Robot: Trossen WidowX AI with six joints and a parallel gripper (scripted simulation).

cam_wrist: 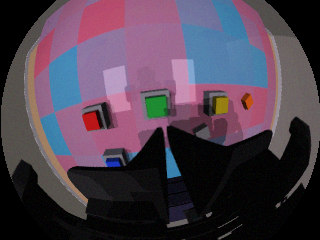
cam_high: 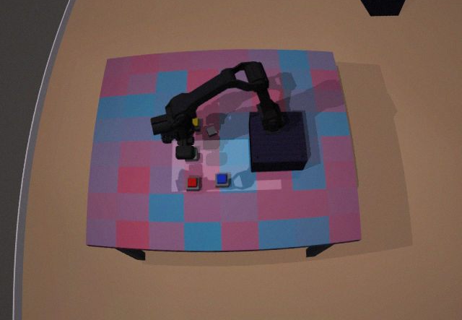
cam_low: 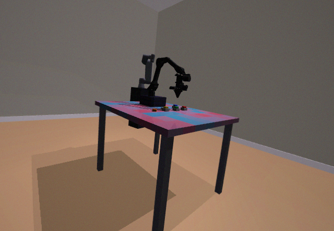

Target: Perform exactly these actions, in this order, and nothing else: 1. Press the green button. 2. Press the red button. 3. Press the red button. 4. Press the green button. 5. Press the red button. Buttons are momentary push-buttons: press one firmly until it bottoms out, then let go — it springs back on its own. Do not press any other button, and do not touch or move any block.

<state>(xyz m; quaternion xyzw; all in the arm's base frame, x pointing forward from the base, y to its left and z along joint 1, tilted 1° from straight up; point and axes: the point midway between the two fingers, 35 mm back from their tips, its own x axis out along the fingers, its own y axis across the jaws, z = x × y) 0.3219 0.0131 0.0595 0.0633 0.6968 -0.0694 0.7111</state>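
Observation:
My gripper (cam_low: 177, 97) (cam_wrist: 164, 131) is shut and empty, its fingertips pointing down, well above the table top in the exterior view. The green button (cam_wrist: 156, 106) (cam_low: 176, 107) stands up in its grey housing, just beyond the fingertips in the wrist view; the gripper mostly hides it in the top view. The red button (cam_high: 192, 182) (cam_low: 183, 107) (cam_wrist: 91, 121) stands up in its housing, to the left of the green one in the wrist view. Nothing touches either button.
The blue button (cam_high: 221, 178) (cam_wrist: 113, 162) is nearer the arm's base. The yellow button (cam_high: 195, 122) (cam_wrist: 220, 105) is on the green one's other side. A grey block (cam_high: 211, 131) (cam_wrist: 202, 132) and an orange block (cam_low: 154, 110) (cam_wrist: 247, 101) lie near it.

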